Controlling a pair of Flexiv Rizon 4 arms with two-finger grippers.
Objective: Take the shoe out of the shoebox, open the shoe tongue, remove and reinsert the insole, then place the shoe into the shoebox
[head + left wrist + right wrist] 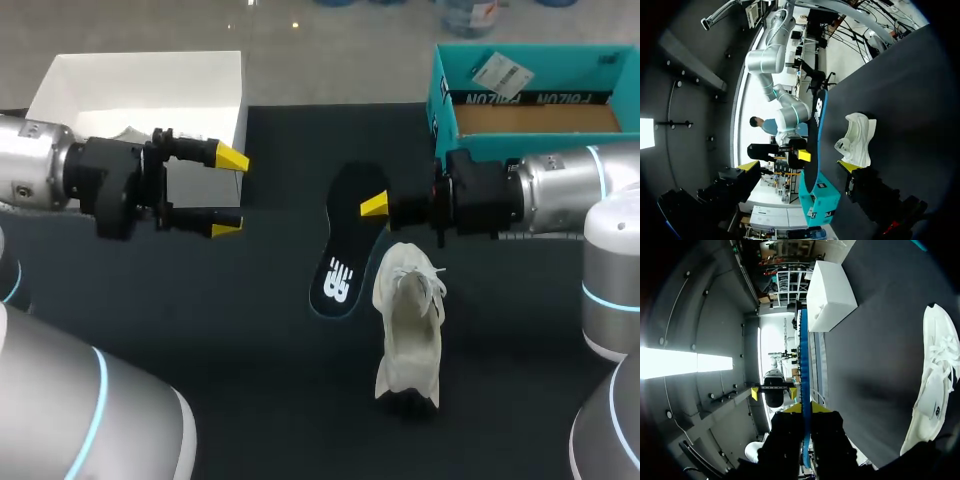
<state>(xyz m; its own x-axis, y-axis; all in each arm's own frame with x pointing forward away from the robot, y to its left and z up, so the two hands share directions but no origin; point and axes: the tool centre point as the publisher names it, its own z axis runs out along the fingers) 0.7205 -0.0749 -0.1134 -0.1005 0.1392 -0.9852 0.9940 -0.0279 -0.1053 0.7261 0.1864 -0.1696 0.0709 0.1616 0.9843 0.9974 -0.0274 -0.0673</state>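
Observation:
My right gripper (376,206) is shut on one edge of the black insole (342,250), which has a white logo and hangs above the dark table. In the right wrist view the insole (804,360) shows edge-on as a thin blue strip, pinched between the yellow tips of that gripper (805,408). The white shoe (410,320) lies on the table just beside and below the insole, laces up. My left gripper (228,192) hovers open and empty, left of the insole and in front of the white box. From the left wrist, the insole (815,140) and shoe (857,140) lie ahead of the open left gripper (799,166).
A white open box (140,95) stands at the back left, close behind the left gripper. The teal shoebox (530,100) stands at the back right, behind my right wrist. Dark tabletop (250,330) stretches in front of the left gripper.

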